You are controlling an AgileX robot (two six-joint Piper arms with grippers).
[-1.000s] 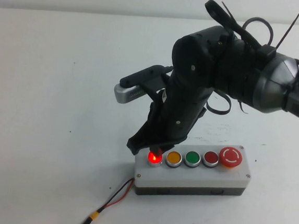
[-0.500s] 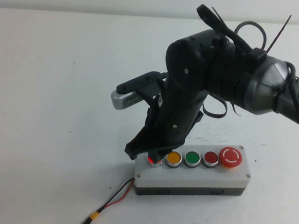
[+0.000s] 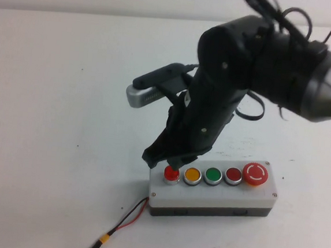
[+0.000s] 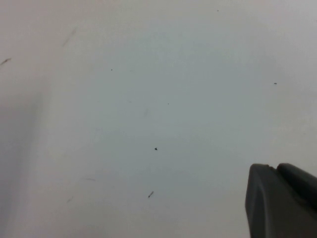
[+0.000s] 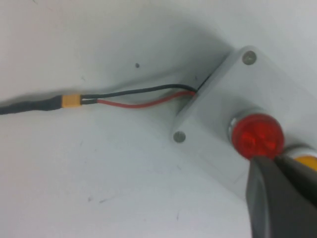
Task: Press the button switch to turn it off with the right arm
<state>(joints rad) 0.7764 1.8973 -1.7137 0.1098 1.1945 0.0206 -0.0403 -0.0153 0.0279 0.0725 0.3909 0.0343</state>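
Observation:
The button switch (image 3: 171, 173) is the small round red button at the left end of the white five-button box (image 3: 217, 196); it shows no glow. My right gripper (image 3: 176, 161) is shut and empty, its black tip just above and behind the button, slightly apart from it. In the right wrist view the red button (image 5: 257, 136) sits dark right in front of the shut right gripper (image 5: 275, 161). My left gripper (image 4: 275, 168) shows only in the left wrist view, shut and empty over bare white table.
On the box, right of the button switch, stand a yellow button (image 3: 192, 174), a green button (image 3: 212, 175), a darker red button (image 3: 233, 175) and a large red mushroom stop button (image 3: 255, 173). A red and black wire (image 3: 128, 222) runs from the box's front left corner.
The red button glowed a second ago. My right gripper's tip came down on it, then lifted a little, and the glow has gone out.

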